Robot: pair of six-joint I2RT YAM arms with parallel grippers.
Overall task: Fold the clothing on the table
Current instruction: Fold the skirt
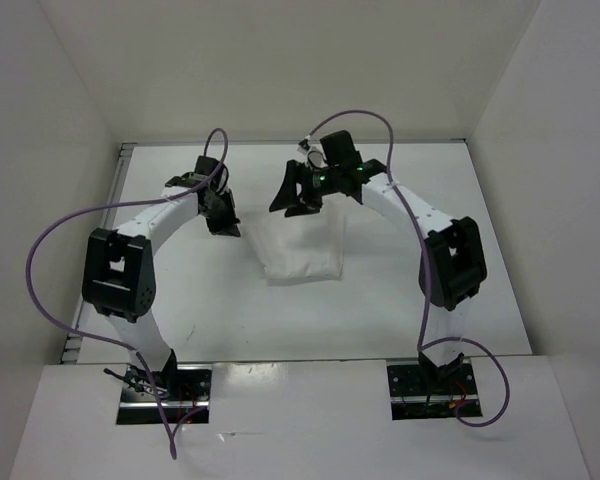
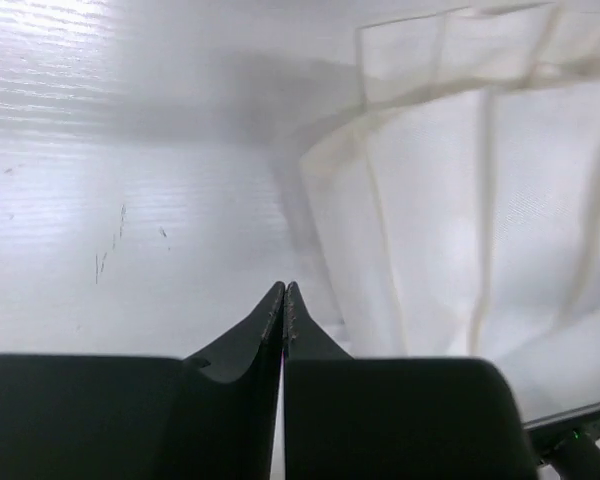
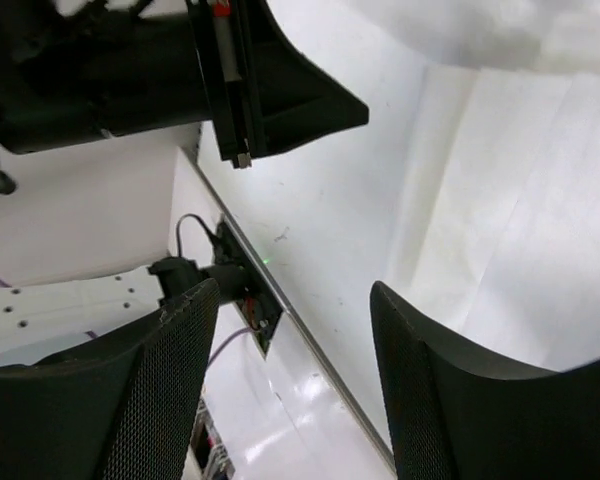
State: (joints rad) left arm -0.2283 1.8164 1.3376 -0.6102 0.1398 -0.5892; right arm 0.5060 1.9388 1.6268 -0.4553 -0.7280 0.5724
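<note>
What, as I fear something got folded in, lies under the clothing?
Only the table shows around the clothing, which lies on it. The fabric covers whatever is beneath, so that cannot be seen; no obvious lump shows in the top view.

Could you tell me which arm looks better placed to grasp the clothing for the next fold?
Left, probably. The right fingers stand open too high up to close on the clothing. The left fingers are shut over the table beside its left edge and would have to open first.

White walls (image 1: 40,150) enclose three sides; perhaps a metal rail (image 1: 121,165) edges the left.
</note>
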